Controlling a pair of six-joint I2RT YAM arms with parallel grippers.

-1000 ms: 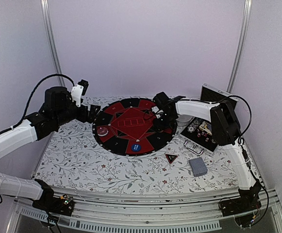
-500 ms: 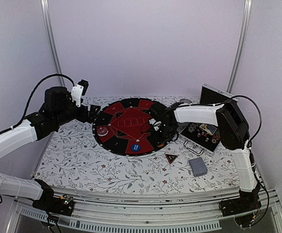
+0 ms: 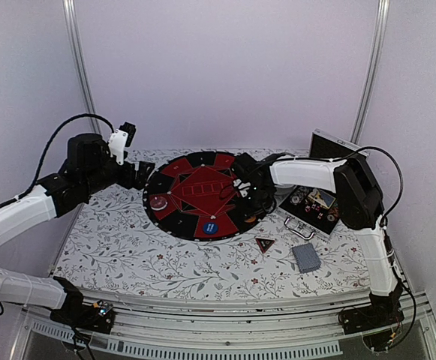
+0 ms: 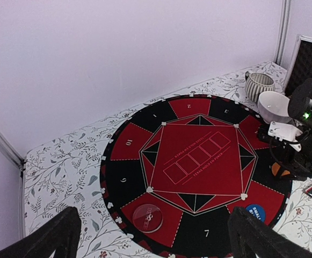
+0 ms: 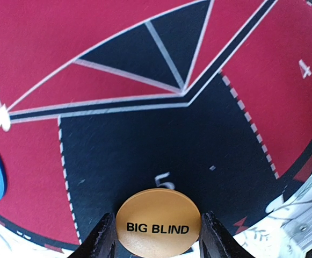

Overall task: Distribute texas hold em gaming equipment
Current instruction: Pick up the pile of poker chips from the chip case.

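An orange disc marked BIG BLIND (image 5: 158,223) sits between my right gripper's (image 5: 158,236) fingers, low over the black segment 5 of the round red-black poker mat (image 3: 202,193). Both fingers touch its rim. In the left wrist view the orange disc (image 4: 278,171) shows under that gripper (image 3: 249,196). A blue small-blind disc (image 3: 211,225) and a clear dealer disc (image 4: 148,218) lie on the mat's near segments. My left gripper (image 4: 156,242) is open and empty above the mat's left edge. A black-red triangular marker (image 3: 265,244) and a grey-blue card deck (image 3: 305,257) lie on the cloth.
An open silver-edged black case (image 3: 315,206) with chips stands right of the mat. A white bowl (image 4: 274,105) and a ribbed cup (image 4: 259,85) sit at the mat's far right. The table has a floral cloth (image 3: 127,247); walls close the back and sides.
My right gripper has moved from the mat's far right down to segment 5 near the right rim. The left arm has not moved.
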